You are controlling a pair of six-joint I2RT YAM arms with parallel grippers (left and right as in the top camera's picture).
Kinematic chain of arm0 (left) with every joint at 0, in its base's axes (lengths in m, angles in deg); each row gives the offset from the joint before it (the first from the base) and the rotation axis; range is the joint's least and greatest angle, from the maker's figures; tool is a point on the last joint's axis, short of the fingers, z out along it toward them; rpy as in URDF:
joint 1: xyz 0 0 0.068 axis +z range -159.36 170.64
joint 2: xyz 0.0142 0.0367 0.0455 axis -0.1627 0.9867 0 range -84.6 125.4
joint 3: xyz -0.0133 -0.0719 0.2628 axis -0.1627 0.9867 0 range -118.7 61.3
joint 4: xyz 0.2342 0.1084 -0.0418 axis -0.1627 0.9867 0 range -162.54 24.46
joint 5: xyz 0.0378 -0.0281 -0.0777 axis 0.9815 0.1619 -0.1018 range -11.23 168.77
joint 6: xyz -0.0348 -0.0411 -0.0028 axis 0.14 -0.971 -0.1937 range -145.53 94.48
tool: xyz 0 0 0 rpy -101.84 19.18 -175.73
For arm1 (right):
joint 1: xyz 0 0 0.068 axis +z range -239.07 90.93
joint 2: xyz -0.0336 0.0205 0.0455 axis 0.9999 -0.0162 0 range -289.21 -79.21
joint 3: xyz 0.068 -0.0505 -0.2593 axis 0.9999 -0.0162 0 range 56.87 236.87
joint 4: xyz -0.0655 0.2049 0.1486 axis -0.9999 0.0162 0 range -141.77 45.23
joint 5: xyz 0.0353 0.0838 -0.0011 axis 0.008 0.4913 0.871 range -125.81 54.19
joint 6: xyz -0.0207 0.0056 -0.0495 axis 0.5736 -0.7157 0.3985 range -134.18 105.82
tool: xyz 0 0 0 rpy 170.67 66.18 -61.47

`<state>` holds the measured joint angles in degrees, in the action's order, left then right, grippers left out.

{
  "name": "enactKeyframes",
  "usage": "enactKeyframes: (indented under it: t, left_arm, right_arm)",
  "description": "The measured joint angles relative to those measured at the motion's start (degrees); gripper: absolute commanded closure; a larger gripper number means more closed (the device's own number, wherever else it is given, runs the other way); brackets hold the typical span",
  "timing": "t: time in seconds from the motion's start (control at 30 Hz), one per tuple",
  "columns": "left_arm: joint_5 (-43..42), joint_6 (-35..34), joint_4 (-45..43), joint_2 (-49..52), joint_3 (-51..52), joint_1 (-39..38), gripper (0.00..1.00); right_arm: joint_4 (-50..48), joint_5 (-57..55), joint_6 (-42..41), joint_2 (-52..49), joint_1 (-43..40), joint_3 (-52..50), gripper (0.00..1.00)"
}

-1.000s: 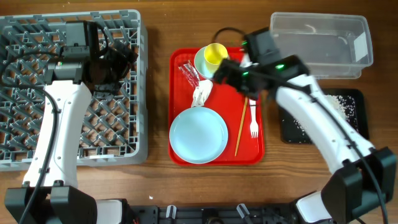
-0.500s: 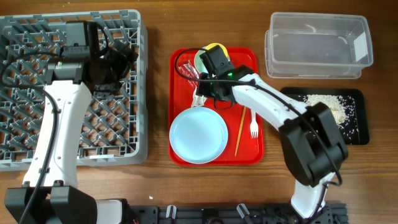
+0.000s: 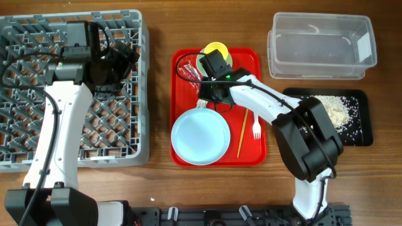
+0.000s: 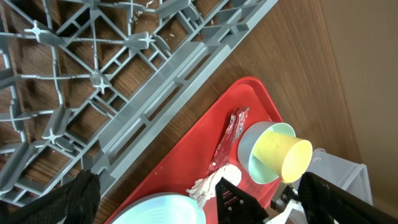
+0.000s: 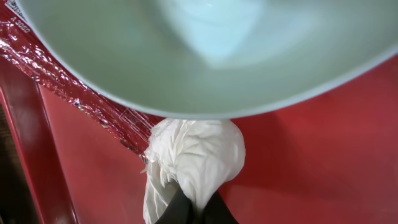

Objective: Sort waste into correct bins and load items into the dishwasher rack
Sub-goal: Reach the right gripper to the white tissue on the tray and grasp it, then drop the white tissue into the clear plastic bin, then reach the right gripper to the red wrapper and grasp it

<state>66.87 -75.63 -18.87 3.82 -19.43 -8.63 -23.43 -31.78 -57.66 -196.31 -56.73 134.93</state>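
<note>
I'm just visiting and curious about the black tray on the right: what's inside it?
Whitish rice-like scraps lie scattered in the black tray. The right arm reaches across above its left part, so whatever lies there is hidden.

napkin: I'm seeing the crumpled white napkin (image 5: 196, 158) sitting mid-frame, touching the bowl's edge
gripper: my right gripper (image 5: 196, 211) is pinching its lower end
bowl: mint-green bowl (image 5: 205, 50) is filling the top
wrapper: red wrapper (image 5: 74, 81) is poking out beneath it, left side
tray: red tray (image 5: 298, 162) is lying underneath
</note>
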Motion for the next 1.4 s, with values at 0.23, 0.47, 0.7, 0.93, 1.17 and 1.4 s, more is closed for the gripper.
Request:
enactKeyframes:
  t: [0.23, 0.47, 0.7, 0.93, 1.17, 1.4]
  left_arm:
    - [0.0, 0.0, 0.0, 0.0, 0.0, 0.0, 0.00]
    - [0.0, 0.0, 0.0, 0.0, 0.0, 0.0, 0.00]
    - [0.0, 0.0, 0.0, 0.0, 0.0, 0.0, 0.00]
    - [0.0, 0.0, 0.0, 0.0, 0.0, 0.0, 0.00]
    - [0.0, 0.0, 0.0, 0.0, 0.0, 0.0, 0.00]
    - [0.0, 0.0, 0.0, 0.0, 0.0, 0.0, 0.00]
  right_arm:
    - [2.3, 0.4, 0.0, 15.6, -1.8, 0.1, 0.96]
    - [2.0, -3.4, 0.3, 24.2, -14.7, 0.1, 0.96]
    - [-7.5, -6.7, 3.1, 23.3, -32.4, 0.1, 0.67]
    - [-9.0, -7.0, 4.5, 19.0, -37.6, 0.1, 0.19]
    - [-2.4, 7.5, 8.8, 21.6, -36.6, 0.1, 0.24]
    - [4.1, 14.3, 23.7, 24.7, -17.5, 0.5, 0.00]
